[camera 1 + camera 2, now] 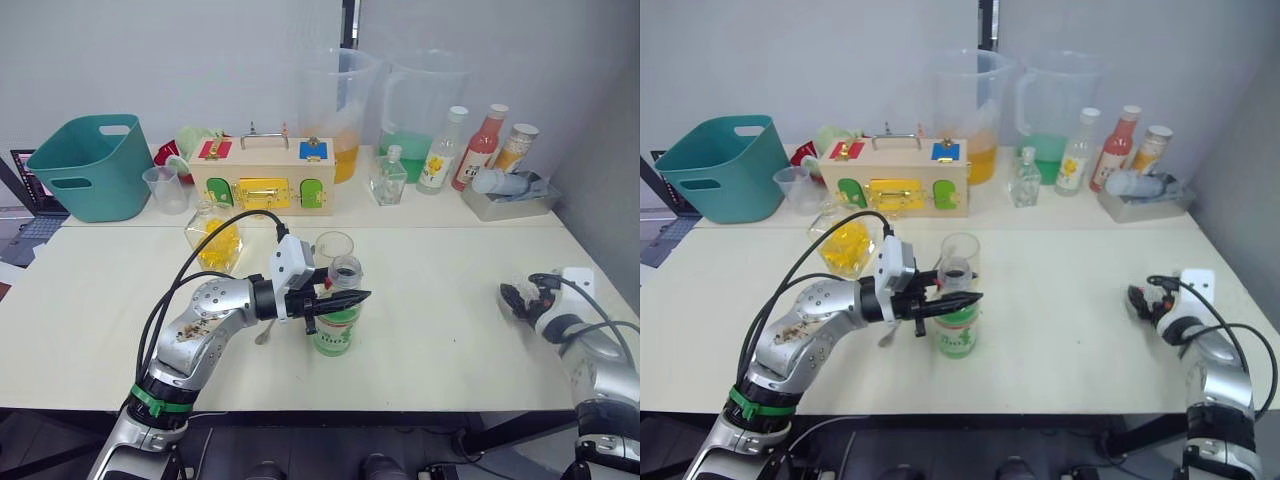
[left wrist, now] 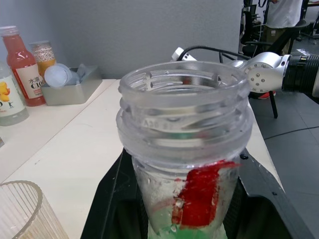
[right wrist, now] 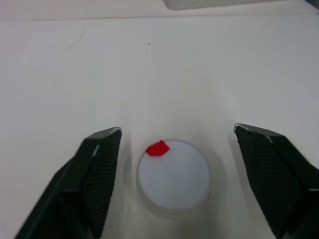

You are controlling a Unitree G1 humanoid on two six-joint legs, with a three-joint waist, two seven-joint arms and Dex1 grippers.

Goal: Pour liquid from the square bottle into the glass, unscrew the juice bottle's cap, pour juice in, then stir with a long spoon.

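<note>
The juice bottle (image 1: 335,332), green-labelled and with its neck (image 2: 184,124) uncapped, stands upright mid-table, and my left gripper (image 1: 345,298) is shut on it just below the threads. Right behind it is the glass (image 1: 333,248). The square bottle (image 1: 215,240), holding yellow liquid, stands further left behind my left arm. The juice bottle's cap (image 3: 173,174), white with a red mark, lies flat on the table between the fingers of my open right gripper (image 3: 177,129), which is at the table's right side (image 1: 520,297). A bit of the long spoon (image 1: 263,332) pokes out under my left wrist.
Along the back stand a teal basket (image 1: 92,165), a measuring cup (image 1: 167,188), a wooden latch box (image 1: 262,178), two large pitchers (image 1: 340,100), a small clear bottle (image 1: 388,178), a flower-labelled bottle (image 1: 440,150), a red bottle (image 1: 480,148) and a metal tray (image 1: 510,205).
</note>
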